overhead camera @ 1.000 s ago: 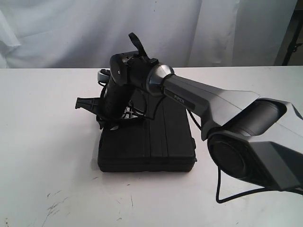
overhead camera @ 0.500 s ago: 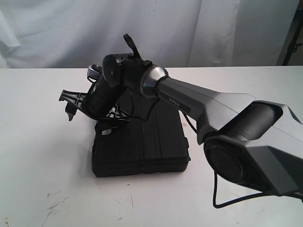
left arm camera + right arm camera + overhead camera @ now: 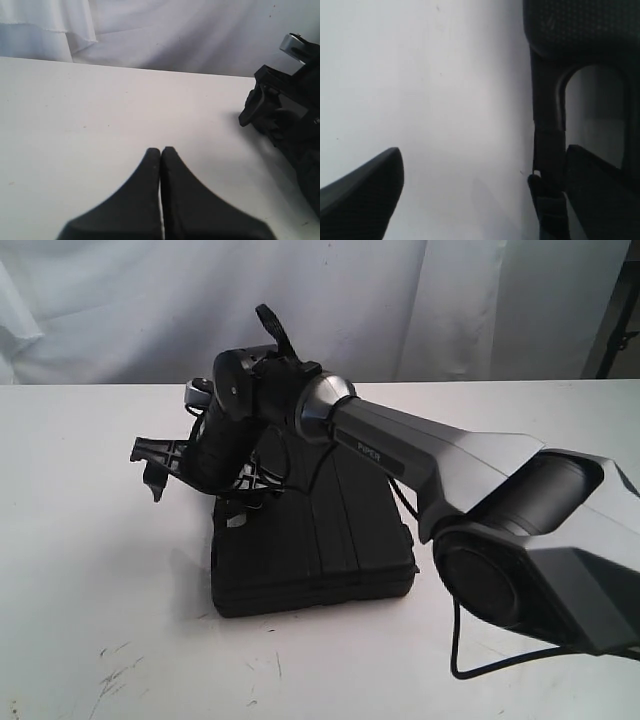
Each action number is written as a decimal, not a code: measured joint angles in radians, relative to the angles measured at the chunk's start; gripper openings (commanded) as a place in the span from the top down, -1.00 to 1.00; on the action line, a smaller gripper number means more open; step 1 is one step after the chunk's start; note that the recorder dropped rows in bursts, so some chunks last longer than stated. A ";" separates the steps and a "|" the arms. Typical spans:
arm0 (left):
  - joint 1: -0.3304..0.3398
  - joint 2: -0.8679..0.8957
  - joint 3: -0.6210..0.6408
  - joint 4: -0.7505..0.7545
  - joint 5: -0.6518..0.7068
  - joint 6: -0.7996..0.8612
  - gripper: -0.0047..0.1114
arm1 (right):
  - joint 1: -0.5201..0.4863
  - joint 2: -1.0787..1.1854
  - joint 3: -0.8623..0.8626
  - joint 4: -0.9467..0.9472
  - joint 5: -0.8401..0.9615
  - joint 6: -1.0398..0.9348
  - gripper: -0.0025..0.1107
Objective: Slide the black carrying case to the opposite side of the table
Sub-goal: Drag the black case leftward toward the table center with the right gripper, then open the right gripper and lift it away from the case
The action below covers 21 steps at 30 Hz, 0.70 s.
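Matt ribbed case [image 3: 320, 550], apparently plastic, on smooth scuffed white table [image 3: 90, 540].

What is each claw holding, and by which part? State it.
Nothing is held. The left claw is shut empty over the table; the right claw is open, one finger by the case handle.

From here I see a black, ribbed carrying case [image 3: 320, 545] on the white table [image 3: 80, 540] (flecked with small dark scuff marks [image 3: 115, 675]), a grey arm [image 3: 450, 455] with a silver collar [image 3: 325, 405], and a white cloth backdrop [image 3: 120, 310].
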State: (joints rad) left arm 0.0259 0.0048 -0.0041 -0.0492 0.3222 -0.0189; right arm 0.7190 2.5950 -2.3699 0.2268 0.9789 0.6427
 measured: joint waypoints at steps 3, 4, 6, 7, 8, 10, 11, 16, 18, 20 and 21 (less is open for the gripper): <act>0.000 0.000 0.000 0.000 0.000 0.000 0.92 | 0.000 -0.009 0.000 -0.008 0.000 -0.003 -0.45; 0.000 0.000 0.000 0.000 0.000 0.000 0.92 | 0.000 -0.014 0.000 -0.009 0.000 0.003 -0.45; 0.000 0.000 0.000 0.000 0.000 0.000 0.92 | 0.000 -0.019 0.000 -0.011 -0.002 0.014 -0.45; 0.000 0.000 0.000 0.000 0.000 0.000 0.92 | 0.000 -0.021 0.000 -0.011 -0.008 0.025 -0.45; 0.000 0.000 0.000 0.000 0.000 0.000 0.92 | 0.000 -0.021 0.000 -0.011 -0.013 0.039 -0.45; 0.000 0.000 0.000 0.000 0.000 0.000 0.92 | 0.000 -0.021 0.000 -0.012 -0.023 0.068 -0.45; 0.000 0.000 0.000 0.000 0.000 0.000 0.92 | 0.000 -0.021 0.000 -0.012 -0.028 0.080 -0.45; 0.000 0.000 0.000 0.000 0.000 0.000 0.92 | -0.002 -0.039 0.000 -0.058 -0.063 0.140 -0.29; 0.000 0.000 0.000 0.000 0.000 0.000 0.92 | -0.004 -0.058 0.000 -0.087 -0.069 0.153 -0.04; 0.000 0.000 0.000 0.000 0.000 0.000 0.92 | -0.011 -0.083 0.000 -0.112 -0.073 0.158 0.29; 0.000 0.000 0.000 0.000 0.000 0.000 0.92 | -0.015 -0.096 0.000 -0.114 -0.073 0.151 0.48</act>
State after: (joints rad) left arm 0.0259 0.0048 -0.0041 -0.0492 0.3222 -0.0189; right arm 0.7036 2.4994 -2.3699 0.1132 0.9056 0.7938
